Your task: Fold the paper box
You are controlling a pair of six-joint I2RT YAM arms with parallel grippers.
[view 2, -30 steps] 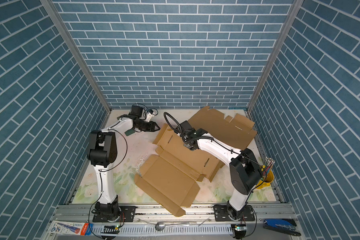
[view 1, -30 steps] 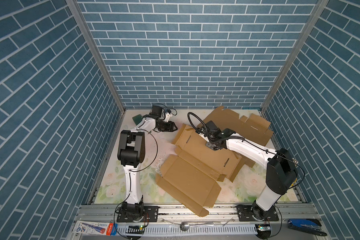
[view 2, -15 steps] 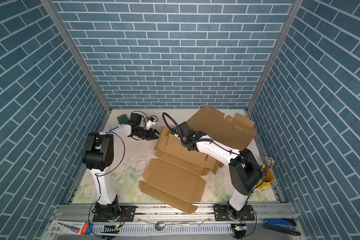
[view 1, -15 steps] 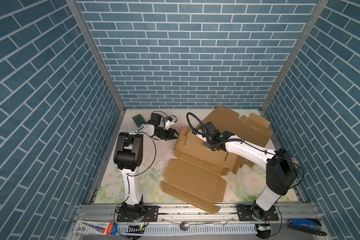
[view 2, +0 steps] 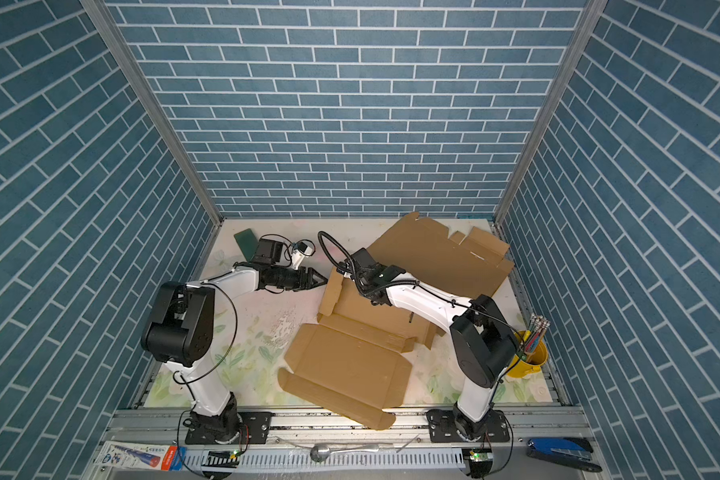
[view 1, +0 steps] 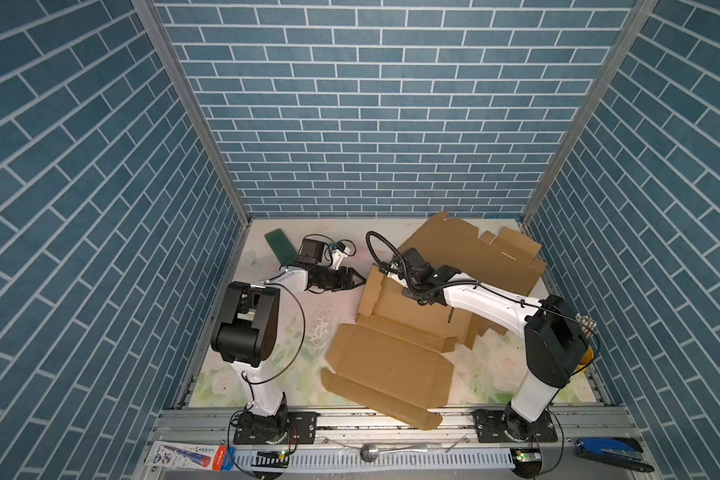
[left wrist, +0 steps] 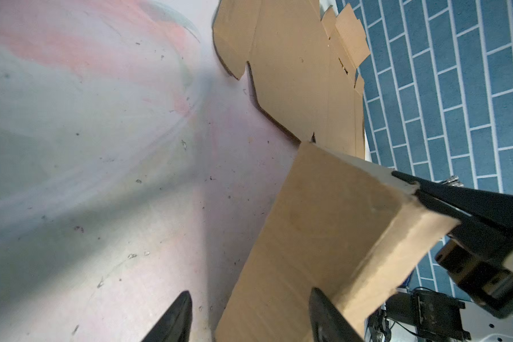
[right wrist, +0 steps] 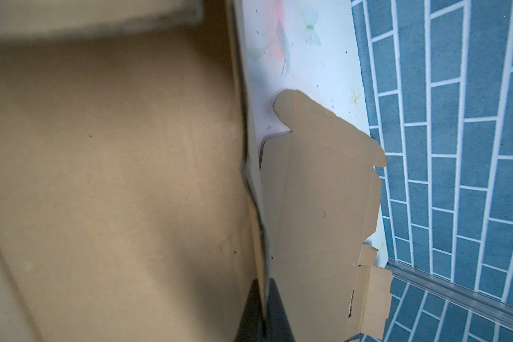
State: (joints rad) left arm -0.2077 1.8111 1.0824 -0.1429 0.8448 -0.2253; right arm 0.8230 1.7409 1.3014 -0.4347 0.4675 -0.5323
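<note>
**Task object.** The paper box point(view 1: 395, 357) lies on the table point(view 1: 329, 303), centre to right in both top views. It is partly formed. The large lid panel lies flat toward the front rail. The base panel lies behind it, under the right arm. One side flap point(view 1: 368, 291) on the left of the base panel stands nearly upright.

**Right end effector.** The right gripper point(view 1: 385, 272) is at the top edge of the raised flap. In the right wrist view its fingers point(right wrist: 252, 311) are pressed together on a thin cardboard edge. The left wrist view shows the same black fingertips point(left wrist: 409, 186) pinching the upper corner of the flap.

**Left end effector.** The left gripper point(view 1: 359, 279) is low over the table, just beside the outer face of the raised flap. Its jaws are spread. In the left wrist view one finger point(left wrist: 178, 314) is over bare table and the other crosses in front of the flap. Contact with the flap cannot be confirmed.

**Containers.**
- A yellow cup point(view 2: 531, 361) stands at the right edge of the table, beside the right arm's base. It holds a bundle of pencils point(view 2: 537, 328), standing upright and leaning slightly.

**Other items.** A second cardboard sheet point(view 1: 474, 253) lies flat at the back right, partly under the paper box.
</note>
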